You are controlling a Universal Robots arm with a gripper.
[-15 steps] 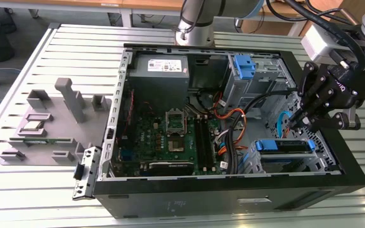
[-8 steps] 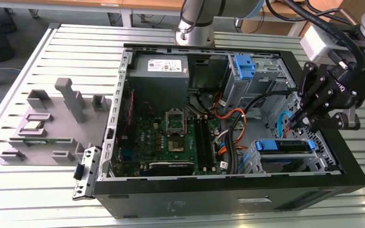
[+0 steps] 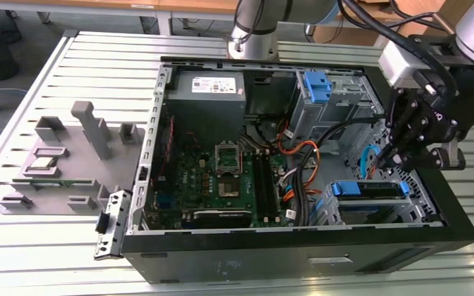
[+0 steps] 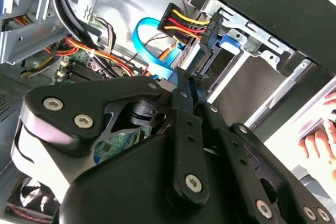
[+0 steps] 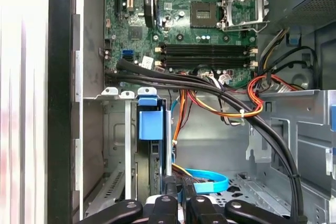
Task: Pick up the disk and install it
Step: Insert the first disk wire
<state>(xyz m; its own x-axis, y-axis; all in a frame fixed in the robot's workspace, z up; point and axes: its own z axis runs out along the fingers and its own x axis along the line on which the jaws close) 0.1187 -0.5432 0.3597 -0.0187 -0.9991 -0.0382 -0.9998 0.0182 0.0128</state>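
The disk [image 3: 369,189] sits in the drive bay at the lower corner of the open computer case [image 3: 459,216], on the exterior view's right, its blue bracket facing up. In the first wrist view its blue tab [image 5: 150,121] stands on edge between the bay's metal walls. My gripper [image 3: 385,165] hovers just above the bay's inner end. Its black fingers are pressed together, with nothing visibly held. In the second wrist view the gripper [image 4: 185,77] points at the black power connector [image 4: 207,38] with its red and yellow wires, beside a blue data cable [image 4: 152,51].
The motherboard [image 3: 220,179] lies in the case middle. A grey power supply [image 3: 208,92] and a second blue bracket [image 3: 315,86] sit at the far end. Thick black cables [image 5: 210,90] cross the case. A grey fixture [image 3: 64,160] holds parts on the exterior view's left. A hand [image 4: 320,142] shows outside the case.
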